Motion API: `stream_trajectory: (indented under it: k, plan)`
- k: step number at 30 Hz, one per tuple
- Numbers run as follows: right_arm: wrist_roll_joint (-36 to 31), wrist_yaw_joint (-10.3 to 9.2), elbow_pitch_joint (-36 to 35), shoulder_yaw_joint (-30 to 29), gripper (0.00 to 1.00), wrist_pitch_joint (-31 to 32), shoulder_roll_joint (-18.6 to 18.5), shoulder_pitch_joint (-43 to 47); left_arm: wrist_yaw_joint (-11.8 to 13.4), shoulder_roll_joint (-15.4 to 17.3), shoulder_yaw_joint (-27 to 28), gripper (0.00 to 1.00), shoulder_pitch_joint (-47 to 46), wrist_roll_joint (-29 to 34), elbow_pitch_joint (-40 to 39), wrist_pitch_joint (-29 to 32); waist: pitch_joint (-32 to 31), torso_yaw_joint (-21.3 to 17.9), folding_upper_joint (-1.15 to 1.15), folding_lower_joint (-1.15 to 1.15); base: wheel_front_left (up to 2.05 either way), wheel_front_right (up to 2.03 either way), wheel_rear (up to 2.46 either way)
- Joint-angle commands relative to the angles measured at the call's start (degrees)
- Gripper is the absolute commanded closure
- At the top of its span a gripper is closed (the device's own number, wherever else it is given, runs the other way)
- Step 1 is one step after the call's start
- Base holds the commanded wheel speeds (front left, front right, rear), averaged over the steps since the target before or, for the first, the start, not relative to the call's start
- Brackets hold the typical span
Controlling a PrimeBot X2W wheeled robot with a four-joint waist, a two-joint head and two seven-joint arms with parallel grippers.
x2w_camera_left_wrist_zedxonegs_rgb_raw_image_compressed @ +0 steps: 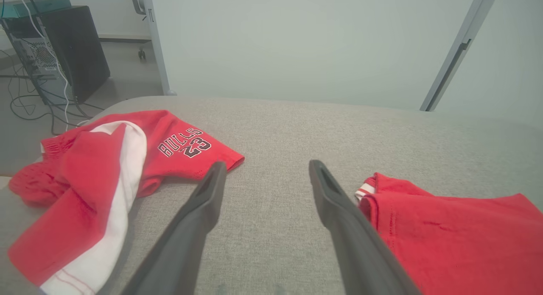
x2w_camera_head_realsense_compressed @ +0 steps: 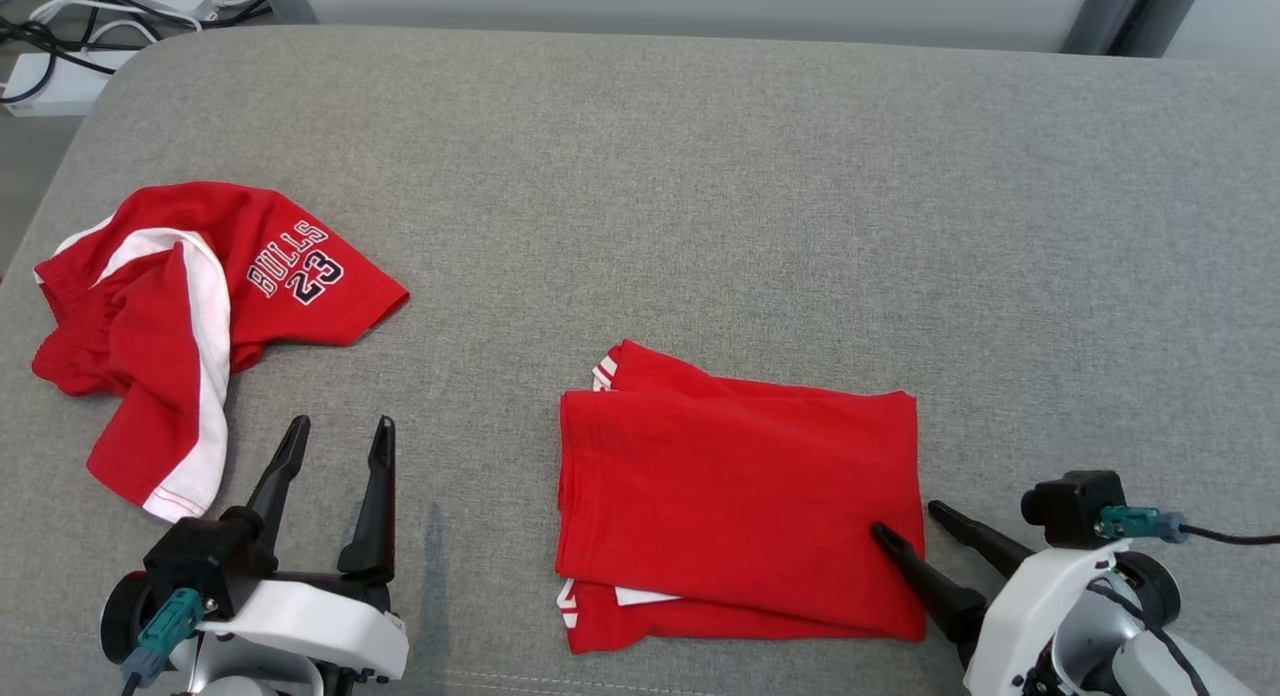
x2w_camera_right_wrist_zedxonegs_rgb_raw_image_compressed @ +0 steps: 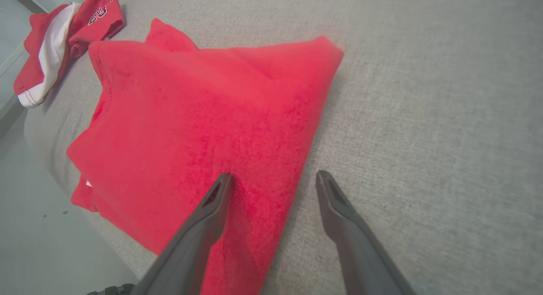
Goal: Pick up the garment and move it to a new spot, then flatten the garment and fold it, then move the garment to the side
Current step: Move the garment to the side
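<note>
Folded garment [x2w_camera_head_realsense_compressed: 740, 496]: flat red rectangle, right of centre on the grey bench [x2w_camera_head_realsense_compressed: 700, 176]; folding looks done.
Right tool [x2w_camera_head_realsense_compressed: 906, 517]: spread wide, straddling the garment's right edge near its front corner, one finger over cloth, the other over bare bench.
Left tool [x2w_camera_head_realsense_compressed: 342, 422]: spread wide, empty, between the garment and the crumpled Bulls shorts [x2w_camera_head_realsense_compressed: 190, 316].
Step in hand: probably the move aside.
Doing it well: catch every layer at that edge, then shift slowly to keep the fold shut.
</note>
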Motion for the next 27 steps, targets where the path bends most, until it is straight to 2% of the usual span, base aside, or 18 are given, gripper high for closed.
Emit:
stream_trajectory:
  k: [1, 6, 7, 8, 9, 10, 19, 27]
  plan:
    - [1.3, 0.08, -0.6, 1.5, 0.00, 0.9, -1.2, -1.7, -0.3, 1.3, 2.5, 0.00, -2.7, 0.3, -0.8, -0.5, 0.4, 0.2, 0.00, 0.00, 0.00, 0.00, 0.00]
    - [3.1, 0.08, 1.5, 3.2, 0.00, 3.0, -1.0, -3.8, -0.7, 0.8, 2.7, 0.00, -3.0, 0.5, -0.2, -0.6, 0.9, 0.4, 0.00, 0.00, 0.00, 0.00, 0.00]
    - [4.1, 0.08, 2.5, 4.1, 0.13, 4.0, -0.9, -4.6, -0.9, 0.6, 2.7, 0.00, -3.1, 0.6, 0.0, -0.6, 1.0, 0.5, 0.00, 0.00, 0.00, 0.00, 0.00]
    - [4.4, 0.08, 2.8, 4.4, 0.57, 4.0, -0.9, -5.0, -1.0, 0.4, 2.7, 0.00, -3.2, 0.6, 0.1, -0.6, 1.1, 0.5, 0.00, 0.00, 0.00, 0.00, 0.00]
    - [4.6, 0.08, 3.1, 4.7, 0.82, 4.0, -0.9, -5.4, -1.0, 0.3, 2.8, 0.00, -3.2, 0.7, 0.2, -0.7, 1.2, 0.5, 0.00, 0.00, 0.00, 0.00, 0.00]
    - [4.9, 0.08, 3.4, 5.0, 1.00, 3.8, -0.9, -5.7, -1.1, 0.3, 2.8, 0.00, -3.3, 0.8, 0.2, -0.7, 1.2, 0.5, 0.00, 0.00, 0.00, 0.00, 0.00]
    - [4.1, 0.08, 4.8, 4.6, 1.00, -1.4, -2.3, -7.4, -1.5, 0.6, 2.6, 0.00, -3.6, 1.8, -0.4, -0.6, 1.0, -1.8, 0.00, 0.00, 0.00, 0.00, 0.00]
    - [1.0, 0.08, 7.0, 2.5, 1.00, -5.7, -2.9, -6.6, -1.0, 2.5, 2.0, 0.00, -3.4, 2.6, -2.7, 1.4, 0.7, -8.8, 0.00, 0.00, 0.00, 0.00, 0.00]
